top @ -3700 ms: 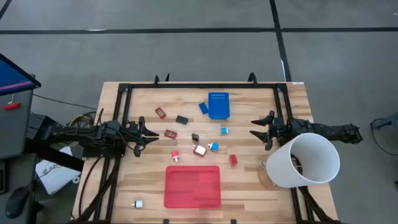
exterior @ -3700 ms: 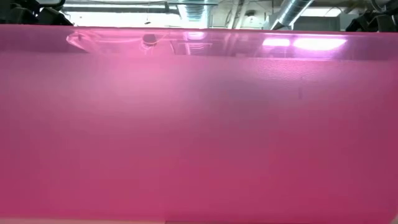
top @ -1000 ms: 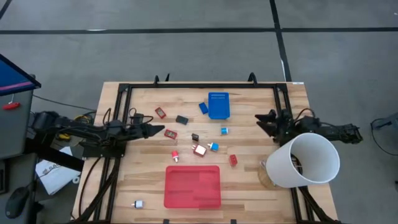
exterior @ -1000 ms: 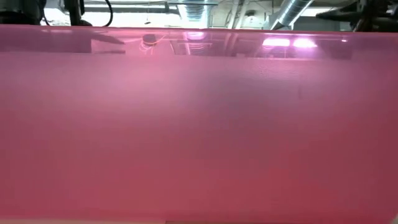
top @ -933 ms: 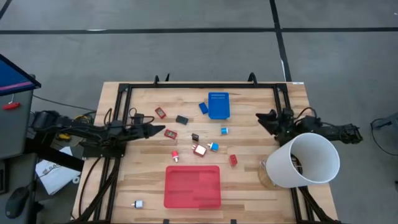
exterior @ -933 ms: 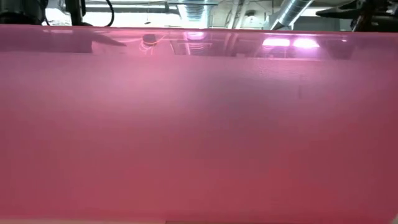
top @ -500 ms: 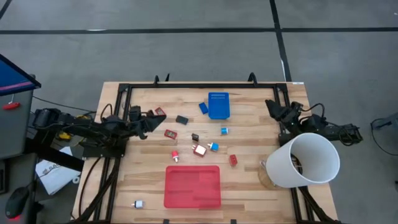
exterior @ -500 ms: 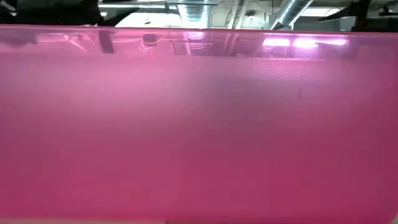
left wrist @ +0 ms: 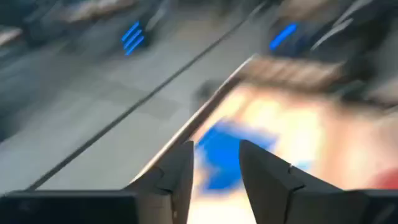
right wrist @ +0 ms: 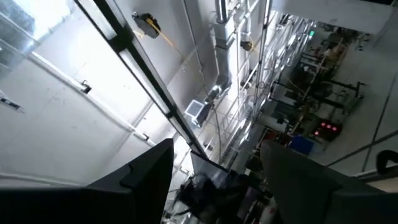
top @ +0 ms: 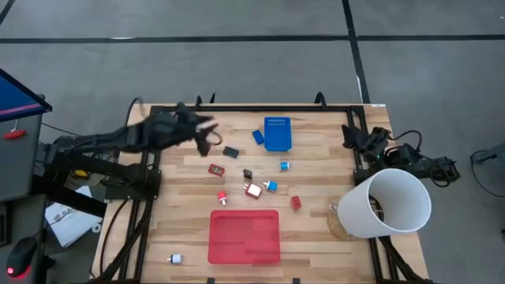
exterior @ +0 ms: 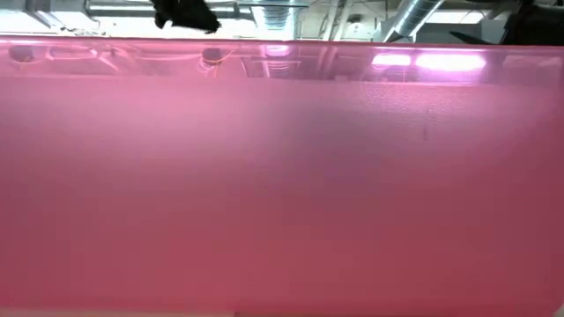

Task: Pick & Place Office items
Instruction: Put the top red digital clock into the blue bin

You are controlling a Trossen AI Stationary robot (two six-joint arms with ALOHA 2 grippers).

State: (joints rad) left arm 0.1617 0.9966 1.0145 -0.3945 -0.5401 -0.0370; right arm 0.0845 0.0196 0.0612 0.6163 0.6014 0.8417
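Black item [top: 230, 151] (long axis left-right)

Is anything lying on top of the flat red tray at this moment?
In the high view the red tray shows only its own bare surface; no office item rests on it. The nearest pieces, a red block and a red-and-white one, lie on the wooden table beside it.

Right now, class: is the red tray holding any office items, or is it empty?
Empty. In the high view the red tray shows bare; the office items lie on the table around it.
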